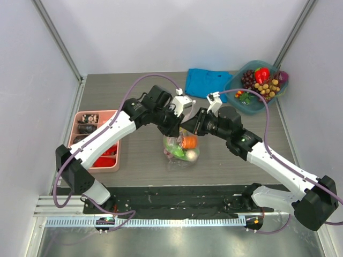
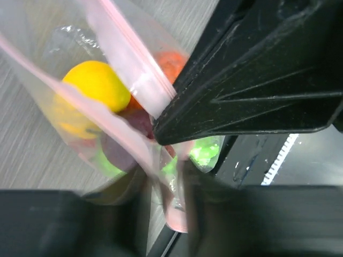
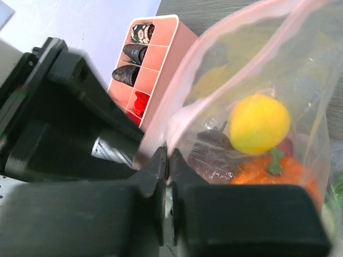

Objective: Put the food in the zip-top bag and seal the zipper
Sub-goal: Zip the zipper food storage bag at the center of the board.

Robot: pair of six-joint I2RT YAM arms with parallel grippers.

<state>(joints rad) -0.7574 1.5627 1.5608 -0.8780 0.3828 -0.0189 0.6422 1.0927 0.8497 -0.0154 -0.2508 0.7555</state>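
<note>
Bag (image 1: 182, 152), middle of worktop (image 1: 139, 160), hanging upright, food (image 3: 260, 123) inside. Film soft, crinkly, slippery; load light but bottom-heavy, I judge. Best hold: zipper (image 2: 134, 69) strip. Left pincer (image 2: 169, 152) just closing on it; right pincer (image 3: 167, 171) pressed together on it alongside.

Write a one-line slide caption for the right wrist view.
Right end effector pinches the zipper of the zip-top bag, which holds a yellow toy fruit and an orange toy vegetable.

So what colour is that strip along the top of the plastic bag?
Pale pink. The zipper shows best in the left wrist view.
</note>
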